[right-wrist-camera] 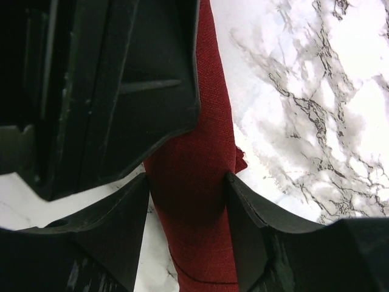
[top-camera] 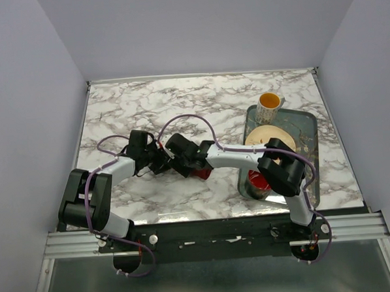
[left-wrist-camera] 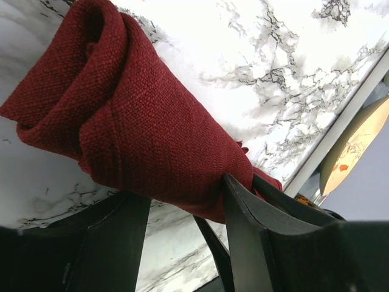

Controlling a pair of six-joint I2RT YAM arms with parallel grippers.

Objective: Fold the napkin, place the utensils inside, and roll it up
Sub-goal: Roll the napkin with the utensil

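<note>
The napkin [top-camera: 200,174] lies rolled into a thick maroon tube on the marble surface [top-camera: 180,107], near the middle and just left of the tray [top-camera: 309,123]. From above only a small patch of red shows, because both wrists crowd over it. The left arm [top-camera: 118,168] reaches in from the left and the right arm [top-camera: 238,158] stretches across from the right, and they meet above the roll.

In the left wrist view the napkin [left-wrist-camera: 134,121] runs diagonally, with its spiral end at the upper left. Its lower end sits between the left jaws, which are clenched on it. The cloth fills the gap and presses against both fingers [left-wrist-camera: 249,237].

In the right wrist view the right jaws are around the napkin [right-wrist-camera: 191,201] but not yet closed on it. The roll passes straight through the gap and touches both fingers [right-wrist-camera: 255,243]. A black part of the other arm sits at the upper left, close against the cloth.

On the tray a mug [top-camera: 270,103] stands at the far end and a pale plate [top-camera: 273,136] lies in the middle. A red bowl [top-camera: 257,180] sits at the near end, partly hidden by the right arm's elbow.
</note>
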